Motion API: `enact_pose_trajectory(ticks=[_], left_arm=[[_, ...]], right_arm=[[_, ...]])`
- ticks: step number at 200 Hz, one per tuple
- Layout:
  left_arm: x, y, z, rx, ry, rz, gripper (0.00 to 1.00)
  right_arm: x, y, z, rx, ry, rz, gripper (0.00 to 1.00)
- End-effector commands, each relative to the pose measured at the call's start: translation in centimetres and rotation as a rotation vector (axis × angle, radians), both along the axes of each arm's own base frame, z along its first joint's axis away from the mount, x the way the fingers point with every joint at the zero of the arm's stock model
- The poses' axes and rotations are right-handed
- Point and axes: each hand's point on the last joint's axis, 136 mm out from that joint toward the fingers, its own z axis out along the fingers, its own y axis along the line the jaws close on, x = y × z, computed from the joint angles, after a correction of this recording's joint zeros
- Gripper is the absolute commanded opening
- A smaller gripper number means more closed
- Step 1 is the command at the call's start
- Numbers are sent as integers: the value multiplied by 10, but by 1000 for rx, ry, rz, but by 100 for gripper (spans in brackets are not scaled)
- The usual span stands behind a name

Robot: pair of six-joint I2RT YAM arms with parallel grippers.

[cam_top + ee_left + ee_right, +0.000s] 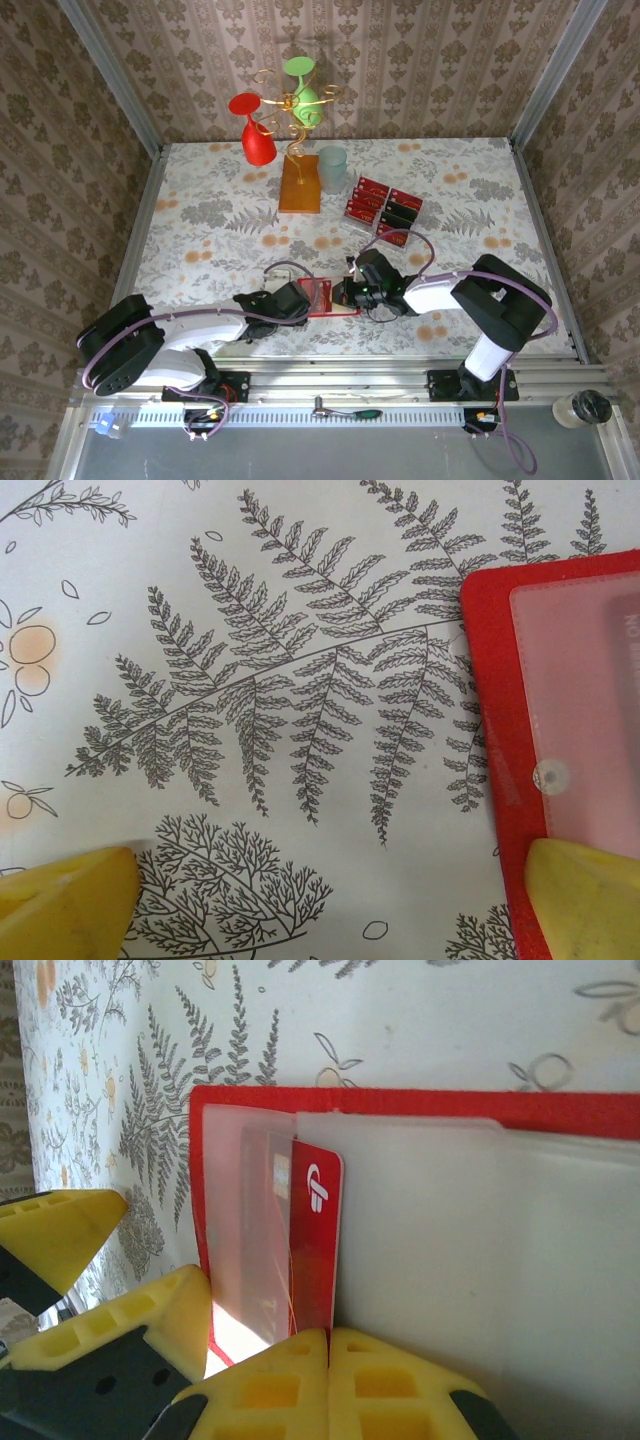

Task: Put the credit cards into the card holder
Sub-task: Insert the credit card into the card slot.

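Observation:
The card holder, a flat red wallet, lies open on the table between the two grippers. Its red rim and pale clear pockets show in the right wrist view. My right gripper is shut, with its fingertips at one red credit card that lies flat, partly inside a pocket of the holder. My left gripper is wide open, and one of its fingers rests on the holder's red edge. The remaining credit cards, red and dark, lie in a cluster further back.
At the back of the table a wire stand on an orange-brown base carries a red glass and a green glass. A pale cup stands beside it. Walls close off the back and both sides.

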Motion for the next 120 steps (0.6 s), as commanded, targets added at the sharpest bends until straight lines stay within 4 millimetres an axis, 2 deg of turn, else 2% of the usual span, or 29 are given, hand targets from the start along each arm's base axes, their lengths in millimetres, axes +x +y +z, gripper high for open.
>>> enact_pose_trajectory(ticks=[1, 16, 45, 84, 120], left_arm=[[-7, 14, -8, 49, 16, 10, 100], [-8, 14, -9, 44, 15, 12, 100], [-8, 15, -10, 40, 12, 16, 100], [-8, 16, -8, 37, 6, 19, 100], [-8, 16, -8, 36, 5, 19, 100]], right_arm=[[-12, 1, -2, -72, 30, 97, 15], [-11, -4, 8, -115, -1, 116, 25], [-7, -15, 19, -187, -50, 121, 27], [1, -5, 25, -183, -67, 143, 7], [8, 6, 18, -168, -54, 145, 3]])
